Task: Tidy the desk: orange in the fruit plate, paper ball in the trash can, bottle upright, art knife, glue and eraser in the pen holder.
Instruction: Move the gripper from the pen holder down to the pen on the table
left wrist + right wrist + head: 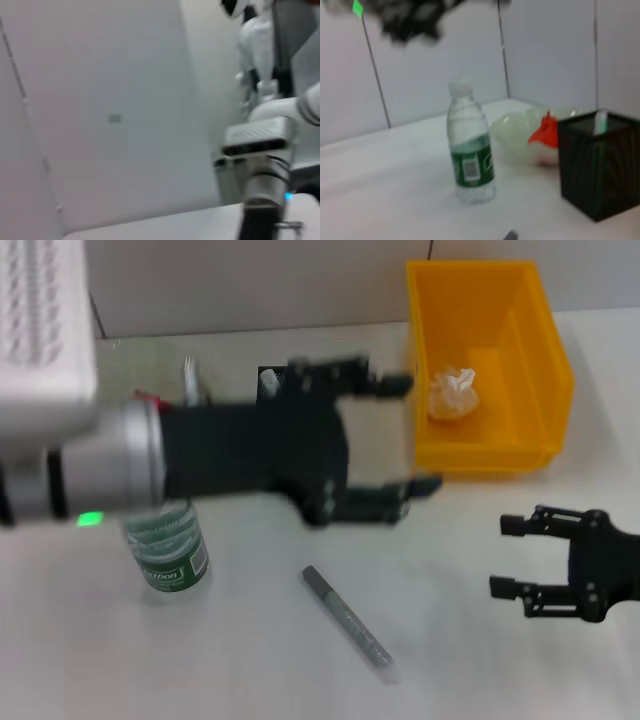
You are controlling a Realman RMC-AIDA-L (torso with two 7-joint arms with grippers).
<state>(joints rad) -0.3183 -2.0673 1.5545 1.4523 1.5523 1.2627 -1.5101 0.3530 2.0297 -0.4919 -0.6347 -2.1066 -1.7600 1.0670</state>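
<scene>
One orange [546, 133] in the fruit plate [515, 131], right wrist view only

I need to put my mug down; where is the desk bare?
Bare desk lies in front of the trash can, around the right gripper, and near the front edge left of the grey pen-like tool. It is crowded around the bottle, under the left gripper.

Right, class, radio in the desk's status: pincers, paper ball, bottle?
Left pincer open, empty, beside the trash can. Right pincer open, low. Paper ball binned; bottle upright. Grey pen-like tool lies loose.
</scene>
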